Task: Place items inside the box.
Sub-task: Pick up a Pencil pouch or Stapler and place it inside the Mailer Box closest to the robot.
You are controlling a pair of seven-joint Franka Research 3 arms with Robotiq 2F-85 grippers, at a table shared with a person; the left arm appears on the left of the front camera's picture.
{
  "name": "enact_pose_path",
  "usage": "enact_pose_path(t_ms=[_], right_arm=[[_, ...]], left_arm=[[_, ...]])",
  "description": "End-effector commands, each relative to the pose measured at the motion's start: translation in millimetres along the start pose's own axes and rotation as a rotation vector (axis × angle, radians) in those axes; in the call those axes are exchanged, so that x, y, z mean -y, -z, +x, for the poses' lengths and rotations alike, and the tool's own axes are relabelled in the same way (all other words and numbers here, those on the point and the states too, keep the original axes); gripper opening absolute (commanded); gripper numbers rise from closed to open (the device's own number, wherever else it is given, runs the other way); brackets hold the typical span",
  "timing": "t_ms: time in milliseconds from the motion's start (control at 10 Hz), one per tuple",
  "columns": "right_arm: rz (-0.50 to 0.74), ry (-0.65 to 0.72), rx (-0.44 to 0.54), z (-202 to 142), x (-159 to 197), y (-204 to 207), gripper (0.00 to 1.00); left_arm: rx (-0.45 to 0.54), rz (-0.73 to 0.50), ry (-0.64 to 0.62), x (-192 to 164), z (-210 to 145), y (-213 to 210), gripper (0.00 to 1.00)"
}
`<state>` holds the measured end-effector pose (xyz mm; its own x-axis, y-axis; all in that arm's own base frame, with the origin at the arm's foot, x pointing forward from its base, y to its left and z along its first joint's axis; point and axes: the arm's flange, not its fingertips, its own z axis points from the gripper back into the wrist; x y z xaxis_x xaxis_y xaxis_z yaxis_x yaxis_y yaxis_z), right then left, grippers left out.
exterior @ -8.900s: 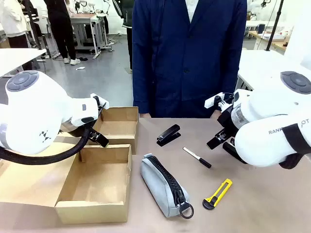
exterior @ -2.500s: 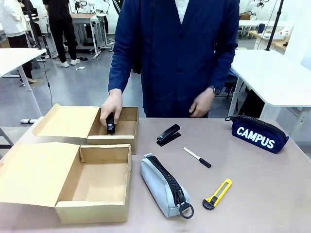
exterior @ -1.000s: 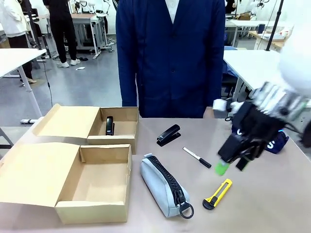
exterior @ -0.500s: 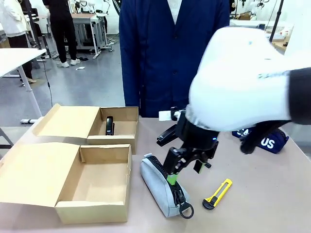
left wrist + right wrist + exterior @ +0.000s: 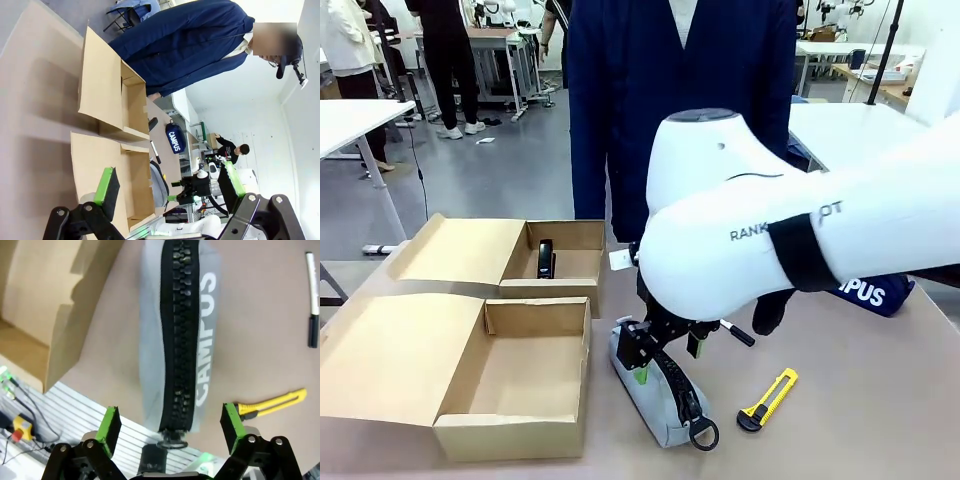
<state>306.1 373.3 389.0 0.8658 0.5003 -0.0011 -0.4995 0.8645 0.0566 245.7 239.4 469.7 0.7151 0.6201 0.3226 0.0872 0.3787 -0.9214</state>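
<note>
Green-padded and spread wide, the right fingers [image 5: 109,424] grip nothing and stand one to each side of the grey pencil case [image 5: 175,340], lined up across its width with the black zip running between them. I cannot tell whether they touch the fabric. In the front view they hang over the case's far half. The case lies on the counter [image 5: 880,400] just beside the near cardboard box [image 5: 520,380], whose open tray is bare. The far box [image 5: 570,262] holds a small black item [image 5: 546,258]. The utility knife [image 5: 768,398] and marker pen [image 5: 312,300] lie on the case's other side, and the navy pencil case [image 5: 875,292] sits well apart. The left fingers [image 5: 107,186] are likewise parted and empty, held high above the scene. This looks like the reach before a first grasp. The next move probably calls for lowering squarely, pinching the soft body across its narrow width, then lifting it clear of the box wall.
</note>
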Motion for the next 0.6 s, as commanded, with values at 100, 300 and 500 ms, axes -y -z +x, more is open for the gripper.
enact_pose_path(t_ms=[100, 300, 500], right_arm=[[0.02, -0.006, -0.042, 18, -13, 19, 1.0], [0.005, -0.001, -0.078, 21, -12, 30, 1.0], [0.005, 0.007, -0.079, 21, -11, 31, 1.0]], left_arm=[[0.013, -0.025, 0.02, 1, 1, 1, 1.0], [0.013, -0.025, 0.02, 1, 1, 1, 1.0], [0.013, -0.025, 0.02, 1, 1, 1, 1.0]])
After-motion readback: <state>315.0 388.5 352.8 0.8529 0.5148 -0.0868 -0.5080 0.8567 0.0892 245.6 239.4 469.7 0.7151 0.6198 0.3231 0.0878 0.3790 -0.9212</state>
